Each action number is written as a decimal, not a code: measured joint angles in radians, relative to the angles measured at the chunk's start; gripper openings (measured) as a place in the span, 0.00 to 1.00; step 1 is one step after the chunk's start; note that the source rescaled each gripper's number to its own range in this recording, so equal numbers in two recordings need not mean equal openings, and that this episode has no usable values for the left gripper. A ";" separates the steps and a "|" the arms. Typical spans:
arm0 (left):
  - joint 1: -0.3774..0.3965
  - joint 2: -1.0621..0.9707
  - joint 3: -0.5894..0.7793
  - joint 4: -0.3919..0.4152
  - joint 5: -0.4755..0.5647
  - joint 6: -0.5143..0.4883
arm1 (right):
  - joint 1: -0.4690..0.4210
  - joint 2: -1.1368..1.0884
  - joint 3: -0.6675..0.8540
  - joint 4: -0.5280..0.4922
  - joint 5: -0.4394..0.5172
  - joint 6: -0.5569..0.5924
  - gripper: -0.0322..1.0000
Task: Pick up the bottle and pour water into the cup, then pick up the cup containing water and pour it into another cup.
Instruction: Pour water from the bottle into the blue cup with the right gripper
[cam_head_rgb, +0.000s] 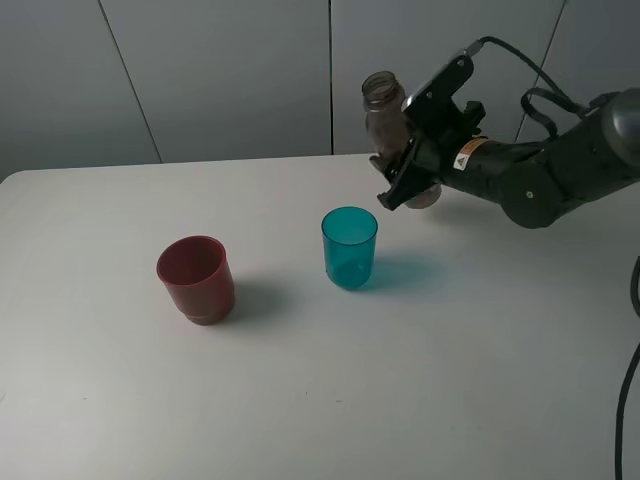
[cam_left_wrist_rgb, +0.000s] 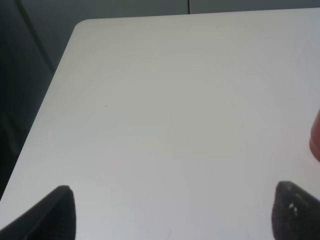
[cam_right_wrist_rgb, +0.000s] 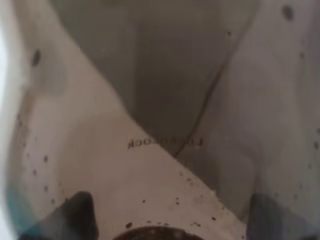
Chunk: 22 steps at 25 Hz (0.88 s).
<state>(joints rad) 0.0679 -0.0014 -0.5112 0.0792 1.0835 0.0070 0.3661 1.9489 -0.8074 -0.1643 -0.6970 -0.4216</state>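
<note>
White table (cam_head_rgb: 300, 400), right hand (cam_head_rgb: 408, 175) gripping bottle (cam_head_rgb: 382, 110), left hand (cam_left_wrist_rgb: 172, 210) wide, only in wrist view

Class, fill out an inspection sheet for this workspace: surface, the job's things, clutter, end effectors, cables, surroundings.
Surface: white table, two cups standing on it.
Job's things: capless bottle held up behind the teal cup; red cup upright to the teal cup's left, apart from it; contents cannot be told.
Clutter: nothing seen.
End effectors: right end effector shut on the bottle; left end effector open, holding nothing.
Cables: black cable running over the right arm; second cable at the right edge.
Surroundings: grey panelled wall.
</note>
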 joint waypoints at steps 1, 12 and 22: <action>0.000 0.000 0.000 0.000 0.000 0.000 | 0.013 0.000 0.005 0.012 0.000 -0.040 0.03; 0.000 0.000 0.000 0.000 0.000 0.000 | 0.062 -0.001 0.032 0.099 0.006 -0.477 0.03; 0.000 0.000 0.000 0.000 0.000 0.000 | 0.062 -0.001 0.032 0.099 0.006 -0.734 0.03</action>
<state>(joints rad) 0.0679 -0.0014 -0.5112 0.0792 1.0835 0.0070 0.4281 1.9482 -0.7752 -0.0649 -0.6913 -1.1554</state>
